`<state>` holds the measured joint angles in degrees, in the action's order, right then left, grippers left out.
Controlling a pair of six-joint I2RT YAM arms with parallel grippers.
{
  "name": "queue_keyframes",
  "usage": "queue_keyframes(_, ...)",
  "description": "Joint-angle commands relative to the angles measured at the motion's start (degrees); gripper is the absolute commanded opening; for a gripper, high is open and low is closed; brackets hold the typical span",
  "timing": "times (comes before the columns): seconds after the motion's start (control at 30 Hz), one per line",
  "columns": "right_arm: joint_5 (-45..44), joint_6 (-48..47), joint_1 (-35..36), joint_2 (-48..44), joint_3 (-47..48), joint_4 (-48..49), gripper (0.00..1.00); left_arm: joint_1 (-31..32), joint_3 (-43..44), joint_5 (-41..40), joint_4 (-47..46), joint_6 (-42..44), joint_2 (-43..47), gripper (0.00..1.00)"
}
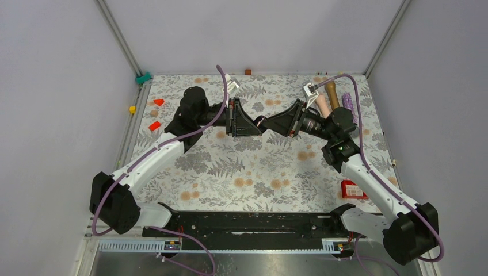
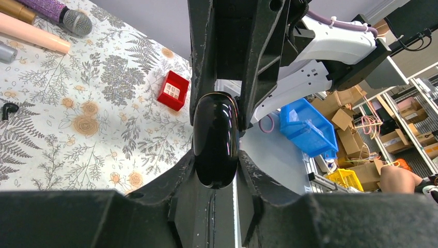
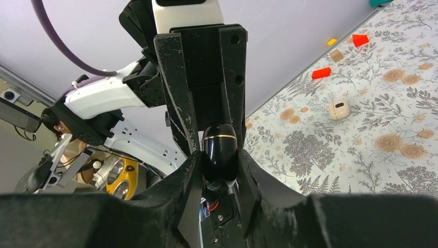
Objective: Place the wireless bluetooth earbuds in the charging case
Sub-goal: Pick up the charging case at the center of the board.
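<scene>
The right gripper [image 3: 219, 161] is clamping the glossy black charging case between narrowly parted fingers. The left gripper [image 3: 214, 121] is closing tight on its far end. Beyond them, a small cream object is lying on the floral table [image 3: 310, 150], well apart. Insertion is not yet proceeding. The next move calls for freeing a gripper and locating the earbuds, which cannot be identified.

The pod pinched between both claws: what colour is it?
Glossy black pod with a thin gold band; clearest in right wrist view.

Charging case glossy black, gold band; tablecloth [image 1: 253, 172] floral
</scene>
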<state>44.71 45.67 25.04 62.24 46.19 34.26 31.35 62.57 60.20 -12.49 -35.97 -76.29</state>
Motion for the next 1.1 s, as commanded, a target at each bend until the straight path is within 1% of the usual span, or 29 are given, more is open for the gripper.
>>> queue_keyframes(0.0,0.63,-1.14,0.54,-0.41,0.14,2.74,0.24,-0.07,3.16,-1.05,-0.43,2.14,0.77,0.16)
queue_keyframes(0.07,0.95,-1.51,0.58,-0.43,0.19,2.54,0.33,-0.12,3.63,-1.30,1.19,3.45,0.79,0.13)
queue_keyframes(0.1,1.33,-1.87,0.57,-0.44,0.41,2.09,0.39,-0.13,4.10,-1.16,2.53,4.73,0.78,0.12)
queue_keyframes(0.17,2.78,-3.56,0.55,-0.52,1.98,-0.15,0.53,-0.07,5.58,-0.54,7.86,9.34,0.94,0.12)
queue_keyframes(0.2,3.71,-6.10,0.47,-0.90,3.37,-3.28,0.58,-0.11,6.69,-0.08,11.43,12.72,1.03,0.12)
queue_keyframes(0.27,5.52,-12.60,0.45,-1.66,6.47,-12.25,0.70,-0.08,9.25,0.85,21.93,21.50,1.40,0.12)
queue_keyframes(0.4,8.61,-28.84,-0.34,-3.57,12.64,-30.59,0.81,-0.03,14.76,0.23,43.14,41.59,2.58,0.12)
queue_keyframes(0.43,9.79,-32.50,-0.58,-4.07,13.78,-34.66,0.82,0.09,16.14,-0.68,48.05,48.14,2.72,0.12)
queue_keyframes(0.5,10.95,-41.42,-0.77,-4.96,15.91,-42.37,0.84,0.84,18.85,-3.19,57.55,56.74,2.41,0.12)
queue_keyframes(0.57,12.51,-47.45,-0.78,-5.71,16.70,-46.76,0.84,2.85,20.95,-7.18,65.78,64.09,1.68,0.12)
queue_keyframes(0.63,12.62,-50.10,-0.78,-6.42,15.88,-47.36,0.84,5.97,21.40,-11.34,71.91,68.20,0.99,0.11)
queue_keyframes(0.67,12.48,-50.63,-0.65,-6.52,14.94,-45.88,0.83,7.25,21.10,-12.87,73.25,69.46,0.77,0.10)
queue_keyframes(0.7,12.41,-50.64,-0.55,-6.58,13.61,-44.77,0.83,8.43,20.59,-14.40,73.89,70.01,0.65,0.10)
queue_keyframes(0.83,12.68,-46.51,1.48,-4.99,7.04,-32.55,0.79,14.09,18.15,-21.21,73.78,70.33,0.58,0.09)
queue_keyframes(0.87,12.68,-46.08,2.50,-4.37,5.89,-30.88,0.79,15.00,17.83,-22.40,73.68,70.25,0.46,0.09)
queue_keyframes(0.97,12.82,-46.35,5.53,-2.81,3.68,-29.84,0.79,15.96,17.71,-23.21,73.39,69.95,-0.12,0.08)
queue_keyframes(1.07,12.66,-46.24,6.87,-2.59,1.19,-27.70,0.78,16.10,18.04,-23.56,73.20,69.64,-0.79,0.08)
